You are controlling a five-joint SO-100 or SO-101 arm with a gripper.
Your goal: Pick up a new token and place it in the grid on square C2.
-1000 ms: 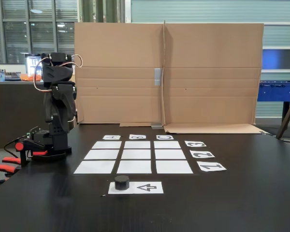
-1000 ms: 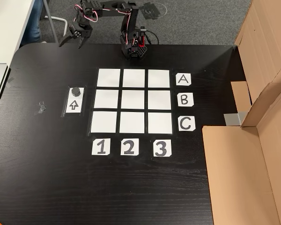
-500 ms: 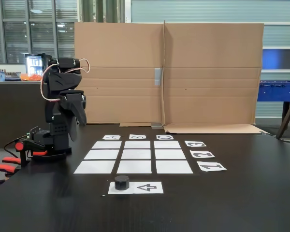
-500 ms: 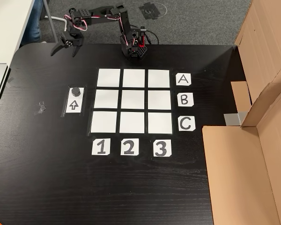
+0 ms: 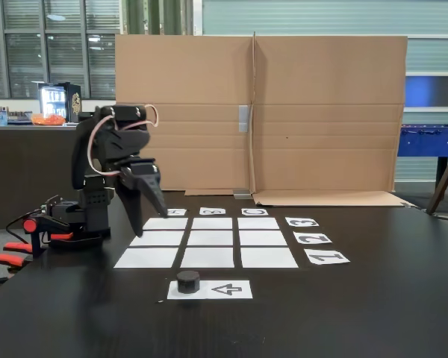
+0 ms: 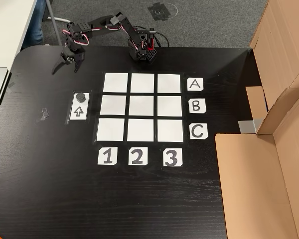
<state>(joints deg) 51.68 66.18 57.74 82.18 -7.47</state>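
The token [image 6: 80, 96], a small black puck, sits on the end of the arrow sheet [image 6: 78, 112] left of the grid [image 6: 140, 106] in a fixed view from above. It also shows at the front in the low fixed view as the token [image 5: 187, 281]. Square C2 [image 6: 140, 130] is bare, as is square C2 [image 5: 260, 238] in the low view. My gripper [image 6: 65, 69] hangs open above the dark table, beyond the token and off the grid's A1 corner. In the low view the gripper [image 5: 151, 225] points down, with nothing between its fingers.
The arm's base [image 6: 142, 49] stands at the table edge behind row A. Cardboard panels [image 6: 269, 164] lie right of the labels A, B, C, and a cardboard wall [image 5: 257, 112] closes the back. Number labels [image 6: 136, 156] lie below the grid.
The arm has unfolded from its upright pose and swung the open gripper outward and down, closer to the table and the token. The token has not moved.
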